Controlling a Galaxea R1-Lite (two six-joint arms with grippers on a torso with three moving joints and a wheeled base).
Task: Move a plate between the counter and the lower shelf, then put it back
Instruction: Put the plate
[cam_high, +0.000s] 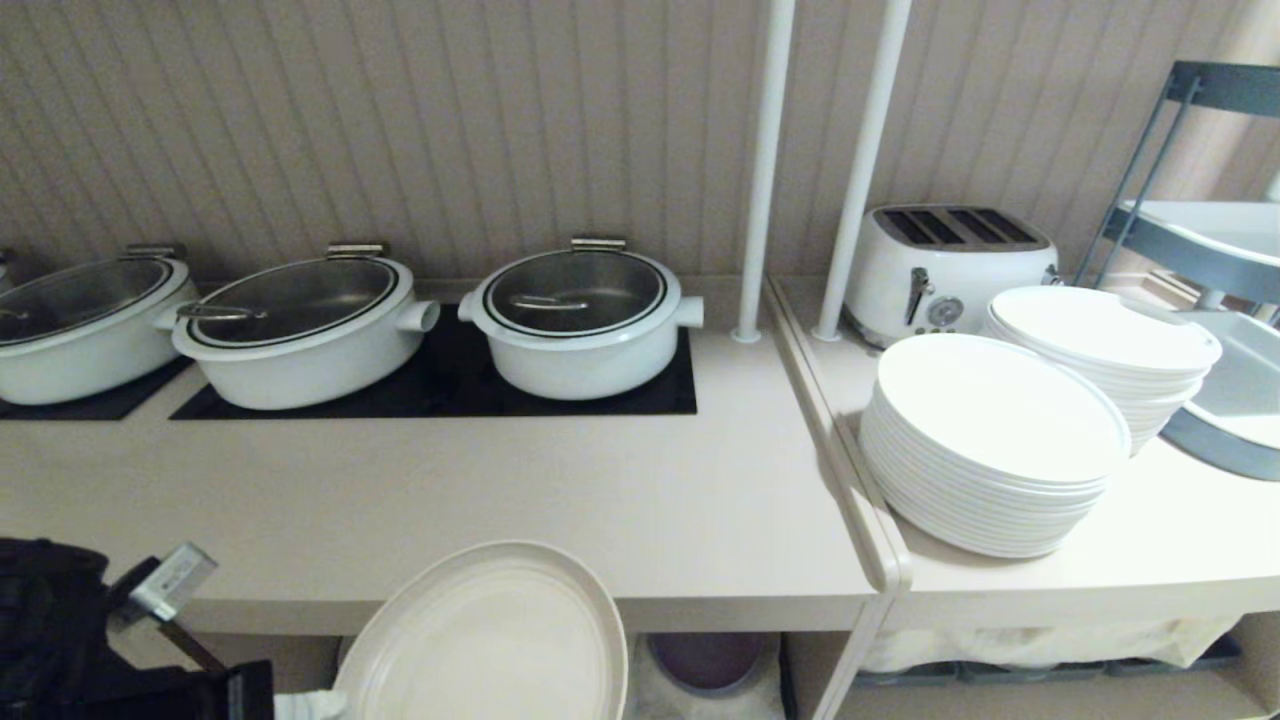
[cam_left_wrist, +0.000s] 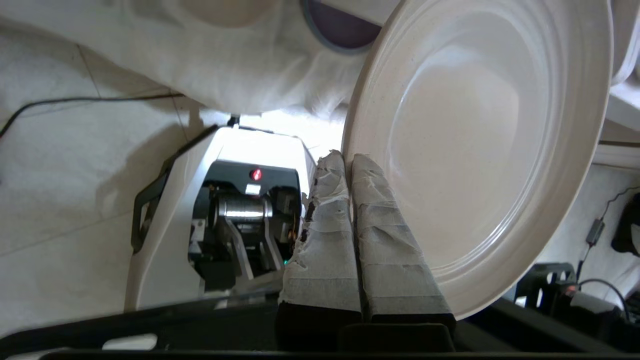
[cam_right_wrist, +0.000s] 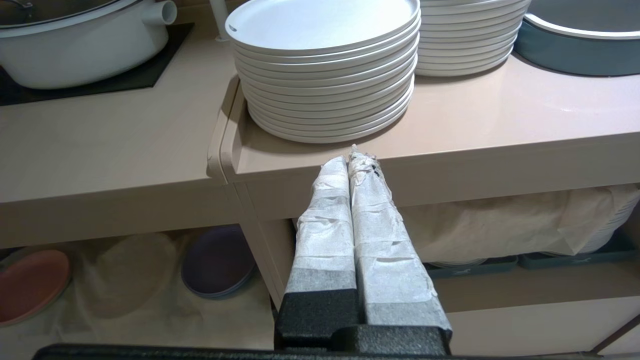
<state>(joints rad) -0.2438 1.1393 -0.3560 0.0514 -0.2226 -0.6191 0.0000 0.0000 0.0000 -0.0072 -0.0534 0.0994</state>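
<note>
two tape-wrapped left fingers (cam_left_wrist: 350, 162) pinch the round matte cream plate's (cam_left_wrist: 480, 145) ridged rim.

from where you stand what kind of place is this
Most likely a buffet or self-service food counter. Three lidded white serving pots sit on black warming panels, tall stacks of large white plates stand ready beside a white toaster, and more plates are stored on the shelf below.

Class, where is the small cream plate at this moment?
In the head view the plate is at bottom centre-left, in the air before the counter front edge, its rim pinched by the left gripper.
</note>
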